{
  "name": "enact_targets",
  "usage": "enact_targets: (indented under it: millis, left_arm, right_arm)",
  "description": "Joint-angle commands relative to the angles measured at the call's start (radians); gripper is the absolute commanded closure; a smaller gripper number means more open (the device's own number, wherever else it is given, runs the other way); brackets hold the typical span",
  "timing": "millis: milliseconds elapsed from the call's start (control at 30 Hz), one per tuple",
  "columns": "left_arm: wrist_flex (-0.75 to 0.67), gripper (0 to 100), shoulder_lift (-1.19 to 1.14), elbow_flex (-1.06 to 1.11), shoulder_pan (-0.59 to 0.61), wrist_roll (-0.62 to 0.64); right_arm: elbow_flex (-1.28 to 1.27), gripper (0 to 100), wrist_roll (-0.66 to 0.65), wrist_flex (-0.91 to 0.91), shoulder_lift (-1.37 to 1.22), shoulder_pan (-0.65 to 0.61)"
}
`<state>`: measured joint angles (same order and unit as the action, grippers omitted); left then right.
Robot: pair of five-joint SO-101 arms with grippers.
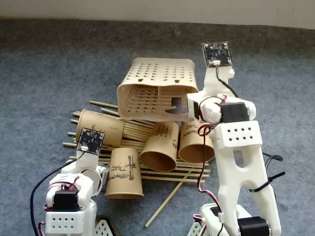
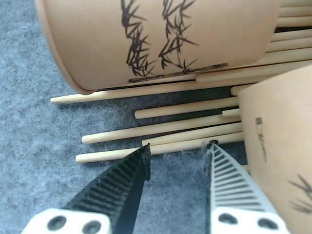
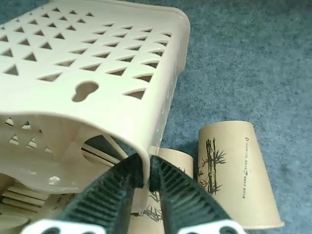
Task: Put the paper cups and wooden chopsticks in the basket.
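Basket (image 1: 157, 88), tipped on its side on grey carpet (image 1: 49, 64); its rim is pinched by the right gripper (image 3: 145, 170).
Five paper cups (image 1: 124, 173) and a layer of wooden chopsticks (image 2: 161, 127) are laid at the basket's open mouth, on the arms' side. The left gripper (image 2: 178, 151) is held spread over chopstick ends, farthest from the basket.

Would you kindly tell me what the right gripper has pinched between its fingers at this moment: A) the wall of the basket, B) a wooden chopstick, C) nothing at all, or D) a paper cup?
A: in the right wrist view the right gripper is shut on the rim edge of the basket, which lies tipped on its side, while the paper cups lie beyond it untouched.
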<state>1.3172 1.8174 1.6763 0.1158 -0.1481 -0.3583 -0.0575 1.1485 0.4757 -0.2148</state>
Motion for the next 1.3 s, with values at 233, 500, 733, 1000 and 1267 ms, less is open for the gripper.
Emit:
enact_targets:
  millis: [233, 500, 733, 1000, 1267]
  left_arm:
    - [0.003, 81, 0.005, 0.019, -0.013, -0.003]
    - [0.003, 81, 0.005, 0.019, -0.013, -0.003]
    - [0.003, 81, 0.005, 0.019, -0.013, -0.003]
    - [0.003, 81, 0.005, 0.019, -0.013, -0.003]
    - [0.003, 81, 0.005, 0.019, -0.013, -0.003]
  right_arm:
    - [0.283, 99.2, -0.1, 0.325, 0.041, -0.125]
    - [0.371, 99.2, -0.106, 0.46, 0.041, -0.139]
    - [0.392, 99.2, -0.097, 0.44, 0.008, -0.131]
    - [0.392, 99.2, -0.046, 0.268, -0.165, -0.008]
    - [0.536, 98.8, -0.003, 0.275, -0.289, 0.004]
